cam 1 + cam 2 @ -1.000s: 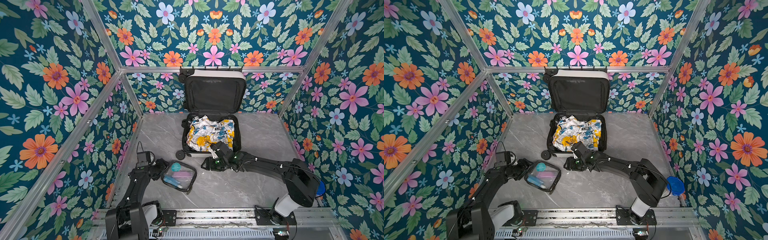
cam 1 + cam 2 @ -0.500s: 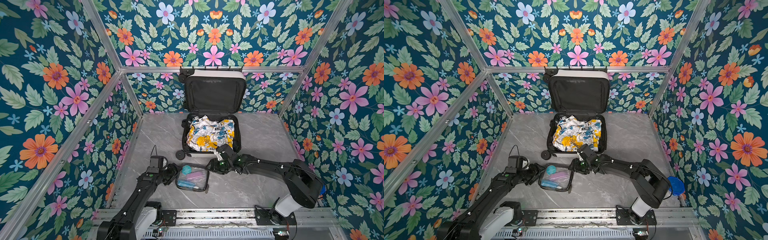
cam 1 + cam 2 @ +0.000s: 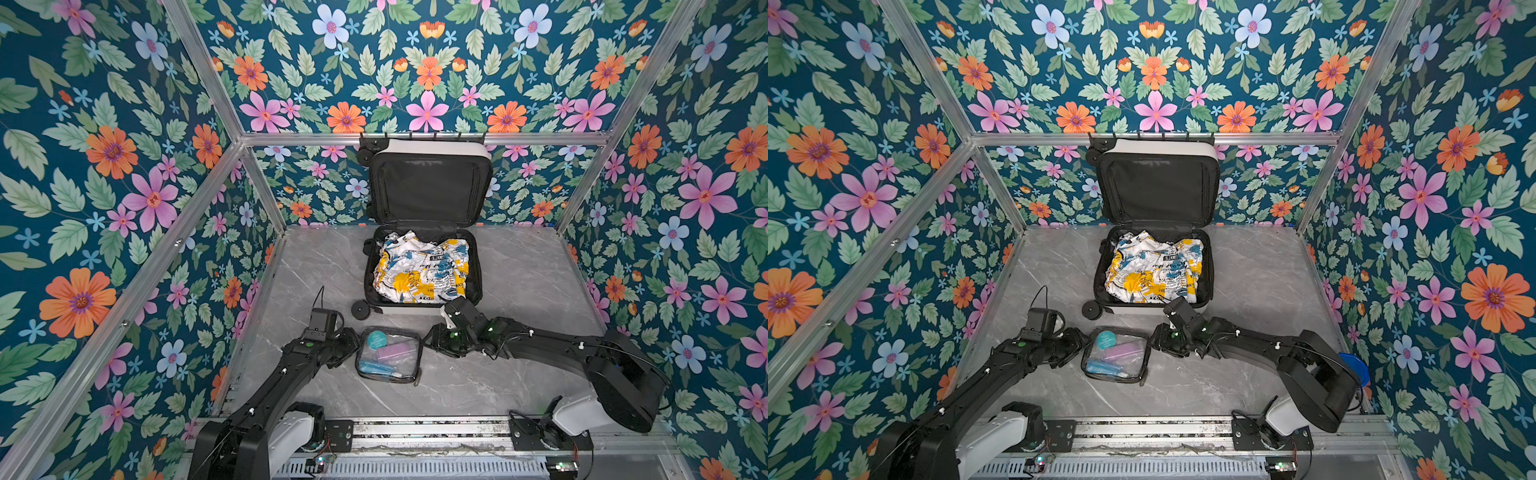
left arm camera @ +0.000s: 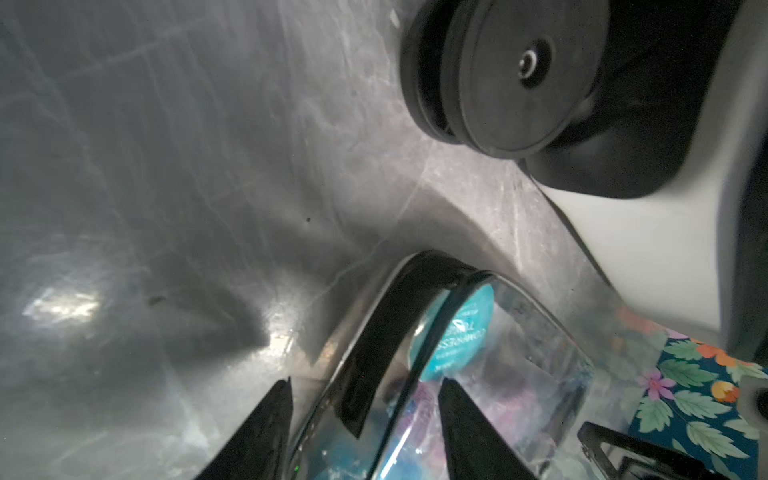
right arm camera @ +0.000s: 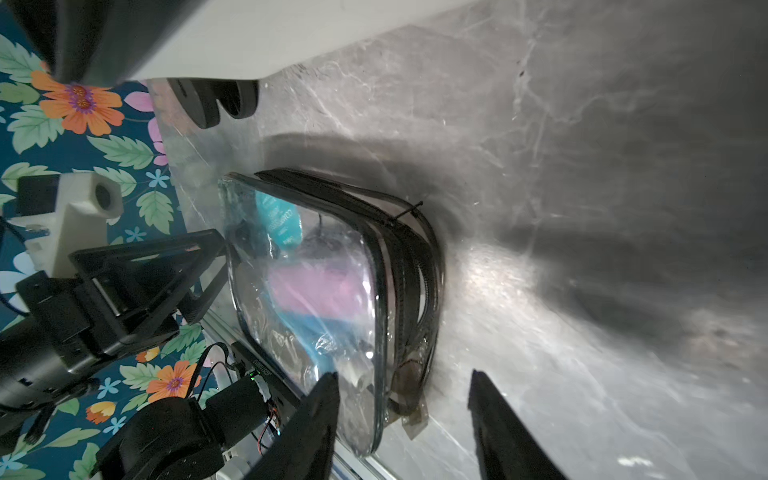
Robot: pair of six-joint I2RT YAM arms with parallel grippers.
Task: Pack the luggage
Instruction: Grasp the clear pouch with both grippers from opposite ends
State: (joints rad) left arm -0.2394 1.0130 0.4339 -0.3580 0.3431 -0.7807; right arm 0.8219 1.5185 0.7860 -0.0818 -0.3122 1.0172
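Note:
The luggage (image 3: 432, 151) (image 3: 1158, 147) is a white suitcase at the back middle in both top views. Its lid stands open against the wall and a crumpled white, yellow and blue garment (image 3: 419, 270) (image 3: 1152, 270) fills the base. On the table in front lies a clear black-edged pouch (image 3: 388, 355) (image 3: 1115, 355) (image 4: 519, 353) (image 5: 316, 282) holding teal, pink and blue items. My left gripper (image 3: 353, 345) (image 4: 363, 382) is open at the pouch's left edge, which sits between its fingers. My right gripper (image 3: 428, 343) (image 5: 401, 378) is open around the pouch's right edge.
One black suitcase wheel (image 3: 360, 309) (image 4: 507, 83) stands just behind the pouch. Floral walls with aluminium posts close in the grey marble table (image 3: 519, 291) on three sides. A metal rail (image 3: 415, 432) carries both arm bases at the front. Behind the right arm's base sits a blue object (image 3: 1354, 365).
The left arm has swung right, and the pouch has slid right with it to in front of the suitcase. The left jaws have narrowed. The right gripper has drawn back to the pouch's right edge.

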